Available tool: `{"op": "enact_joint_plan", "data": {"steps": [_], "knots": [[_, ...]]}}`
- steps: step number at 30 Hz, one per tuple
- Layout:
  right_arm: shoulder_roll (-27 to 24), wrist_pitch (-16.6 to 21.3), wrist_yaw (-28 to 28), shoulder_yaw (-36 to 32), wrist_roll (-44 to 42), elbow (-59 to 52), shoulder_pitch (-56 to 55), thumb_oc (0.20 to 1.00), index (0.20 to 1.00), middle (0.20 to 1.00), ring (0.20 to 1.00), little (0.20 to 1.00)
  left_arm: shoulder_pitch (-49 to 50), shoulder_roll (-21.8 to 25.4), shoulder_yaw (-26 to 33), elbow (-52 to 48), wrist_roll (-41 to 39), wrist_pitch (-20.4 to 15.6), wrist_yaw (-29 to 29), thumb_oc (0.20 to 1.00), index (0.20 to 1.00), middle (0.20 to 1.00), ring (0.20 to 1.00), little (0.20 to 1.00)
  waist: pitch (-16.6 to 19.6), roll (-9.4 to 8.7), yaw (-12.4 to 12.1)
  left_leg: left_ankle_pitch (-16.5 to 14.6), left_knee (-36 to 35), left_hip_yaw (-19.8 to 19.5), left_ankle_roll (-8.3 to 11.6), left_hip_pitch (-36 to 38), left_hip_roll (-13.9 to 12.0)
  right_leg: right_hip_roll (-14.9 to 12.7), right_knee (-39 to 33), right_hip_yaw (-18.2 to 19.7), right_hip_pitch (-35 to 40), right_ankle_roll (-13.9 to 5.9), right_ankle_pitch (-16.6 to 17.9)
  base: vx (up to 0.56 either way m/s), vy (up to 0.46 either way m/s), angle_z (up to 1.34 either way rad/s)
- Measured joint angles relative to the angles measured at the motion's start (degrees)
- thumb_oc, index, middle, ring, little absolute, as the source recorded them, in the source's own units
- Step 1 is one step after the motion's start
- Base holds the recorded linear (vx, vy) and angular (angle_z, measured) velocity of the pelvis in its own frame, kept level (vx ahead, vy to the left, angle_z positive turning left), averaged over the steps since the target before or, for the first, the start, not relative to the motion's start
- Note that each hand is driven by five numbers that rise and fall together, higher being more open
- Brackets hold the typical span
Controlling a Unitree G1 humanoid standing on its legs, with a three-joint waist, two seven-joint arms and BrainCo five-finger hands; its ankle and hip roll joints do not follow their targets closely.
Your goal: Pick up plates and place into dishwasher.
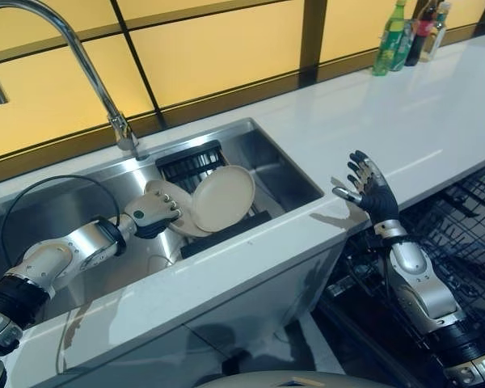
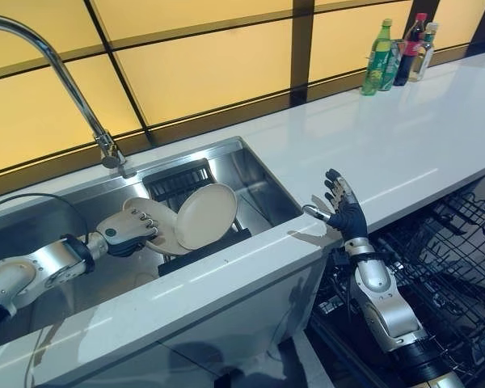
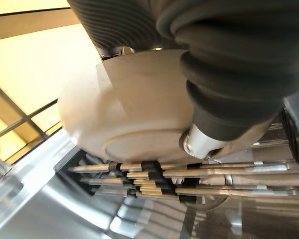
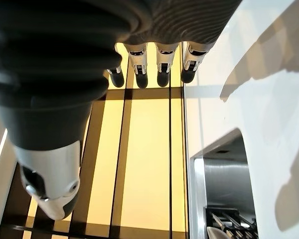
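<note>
The left hand (image 1: 155, 215) reaches into the steel sink (image 1: 275, 174), fingers curled round the rim of a cream plate (image 1: 222, 196). The plate stands tilted on edge in a dark rack (image 1: 196, 162), its face turned towards the robot's right. The right hand (image 1: 370, 190) is raised with fingers spread wide, holding nothing, at the white tabletop's (image 1: 404, 121) front edge, above the dishwasher rack (image 1: 461, 234). Amber wall panels (image 1: 218, 48) rise behind; 4 bottles (image 1: 404, 36) stand far right.

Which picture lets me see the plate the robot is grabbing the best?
The left eye view: the plate shows partly, tilted in the sink, with the left hand at its edge. The right eye view shows much the same. The left wrist view shows its underside close up.
</note>
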State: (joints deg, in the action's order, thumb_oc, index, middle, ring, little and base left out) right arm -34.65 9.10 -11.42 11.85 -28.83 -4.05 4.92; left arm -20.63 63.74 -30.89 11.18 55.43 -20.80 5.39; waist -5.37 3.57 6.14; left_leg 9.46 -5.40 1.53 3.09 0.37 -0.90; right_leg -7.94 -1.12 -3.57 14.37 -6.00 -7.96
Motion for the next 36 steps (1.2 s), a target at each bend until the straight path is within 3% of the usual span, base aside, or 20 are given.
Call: {"op": "enact_joint_plan", "data": {"steps": [19,28,36], "knots": [[-0.03,-0.02,-0.11,0.01,0.02,0.0,-0.78,1.0,1.0,1.0,1.0,1.0,-0.01,-0.03,0.11,0.32,0.1,-1.37,1.68,0.2,0.2,0.2,0.2,0.2,-0.34,0.59,-0.38,0.09,0.02,-0.12,-0.15,0.05,0.11,0.08,-0.06,-0.16,0.21,-0.02,0.0,0.0,0.0,0.0],[-0.04,-0.68,-1.98,0.08,-0.04,-0.07,-0.76,1.0,1.0,1.0,1.0,1.0,-3.25,0.25,0.57,-0.88,0.16,-6.48,-5.73,0.2,0.2,0.2,0.2,0.2,-0.33,0.57,-0.64,0.13,0.01,-0.2,-0.19,0.06,0.17,0.09,-0.09,-0.26,0.33,-0.02,0.0,0.0,0.0,0.0],[-0.03,-1.01,-4.22,0.14,-1.17,-0.18,-0.75,1.0,1.0,1.0,1.0,1.0,-5.93,2.11,-0.2,-2.38,0.13,-7.78,-9.54,0.2,0.2,0.2,0.2,0.2,-0.33,0.61,-0.63,0.13,0.01,-0.26,-0.19,-0.02,0.23,0.01,-0.16,-0.31,0.3,-0.02,0.0,-0.01,-0.026,0.0]]}}
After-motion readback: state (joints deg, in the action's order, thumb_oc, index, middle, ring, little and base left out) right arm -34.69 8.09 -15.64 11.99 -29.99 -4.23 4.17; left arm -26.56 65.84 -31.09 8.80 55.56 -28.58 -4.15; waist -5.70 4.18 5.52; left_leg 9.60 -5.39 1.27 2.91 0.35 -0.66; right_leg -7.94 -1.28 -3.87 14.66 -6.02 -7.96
